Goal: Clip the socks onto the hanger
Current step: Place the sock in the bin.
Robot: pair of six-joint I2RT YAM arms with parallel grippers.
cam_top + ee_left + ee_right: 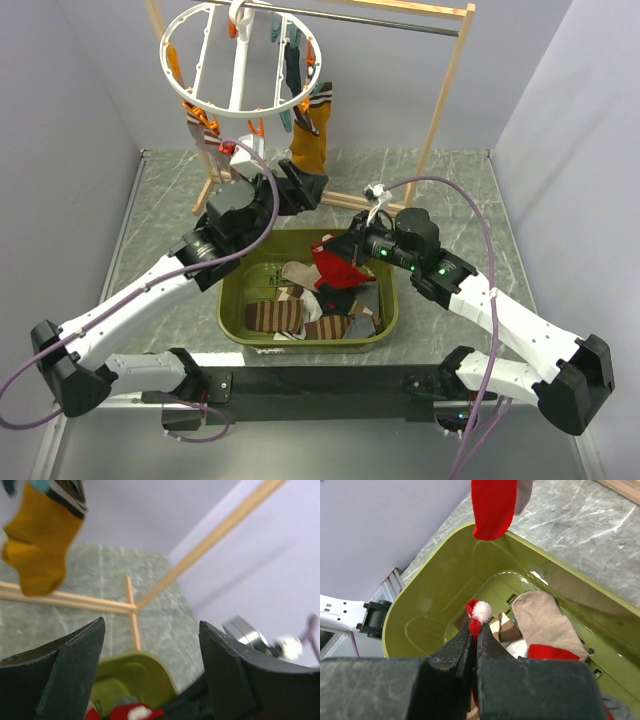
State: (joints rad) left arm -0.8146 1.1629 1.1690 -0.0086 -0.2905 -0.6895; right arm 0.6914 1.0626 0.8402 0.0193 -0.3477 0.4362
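Socks are in 2 places. Some are already clipped under the white ring hanger point(240, 75). It is hung from the metal rod point(400, 22) of the wooden rack point(445, 90), so that its clips dangle free. A mustard yellow sock point(308, 145) and a dark sock point(292, 60) can be seen there. The rest are piled in the green bin point(232, 300) between the 2 arms, with a brown striped sock point(275, 315) among them.

1 red sock point(335, 265) is held up over the bin. It is pinched by the right gripper point(475, 630), whose fingers are pressed tight together on the red cloth, right by a white pompom point(481, 611). It seems to be gripped near 1 end, so that the rest can hang loose and be easy to catch.

The left gripper point(152, 625) is spread wide with nothing in it. It is raised above the far edge of the bin, just below the hanger, and pointed toward the rack. This spot was likely picked so that a clip can be squeezed or the sock taken over. Which one is meant cannot be told.

The step in hand looks like bringing the red sock up to the hanger. Orange clips point(200, 117) are seen on the ring's left side. Whether any clip is free cannot be told.
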